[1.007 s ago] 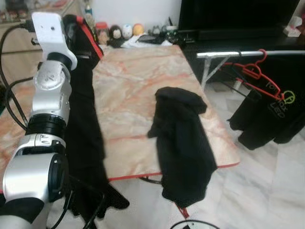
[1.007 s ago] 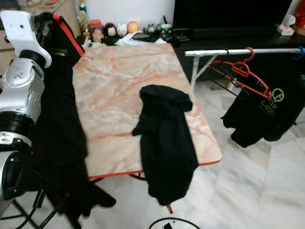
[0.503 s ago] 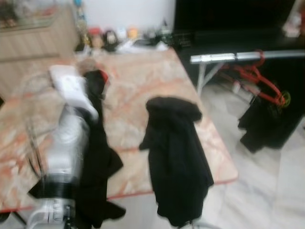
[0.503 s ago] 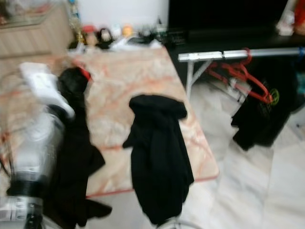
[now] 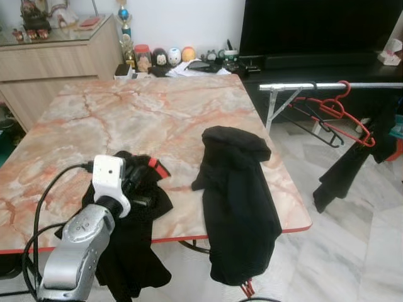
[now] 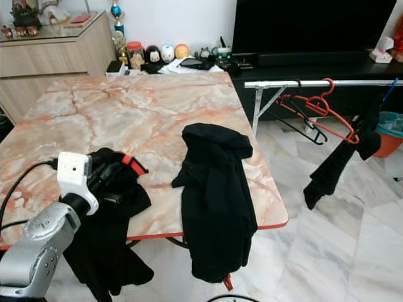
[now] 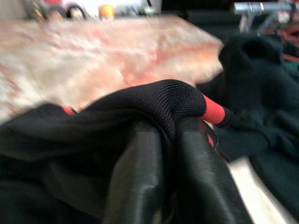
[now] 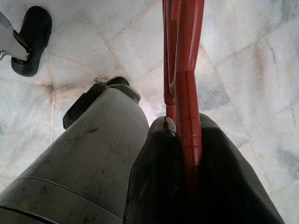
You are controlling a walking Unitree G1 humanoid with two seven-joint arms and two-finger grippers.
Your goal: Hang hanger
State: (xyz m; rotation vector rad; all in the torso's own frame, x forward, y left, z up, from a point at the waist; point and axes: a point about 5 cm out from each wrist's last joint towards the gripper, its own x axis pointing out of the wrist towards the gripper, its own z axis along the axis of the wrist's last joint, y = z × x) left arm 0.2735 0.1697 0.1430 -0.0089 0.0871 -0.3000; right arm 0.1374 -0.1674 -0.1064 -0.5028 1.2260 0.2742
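red hanger [image 8: 187, 88] pinched in right end effector [image 8: 180, 140].

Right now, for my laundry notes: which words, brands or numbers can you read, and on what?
No text can be read.
Jar behind the table: label too small.
Black garment on the table: no print shows.
Red hanger in the right gripper: no marking shows.

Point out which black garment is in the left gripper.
The crumpled black garment with red trim at the table's near edge, bunched around the left gripper. The other black garment lies apart, draped over the edge.
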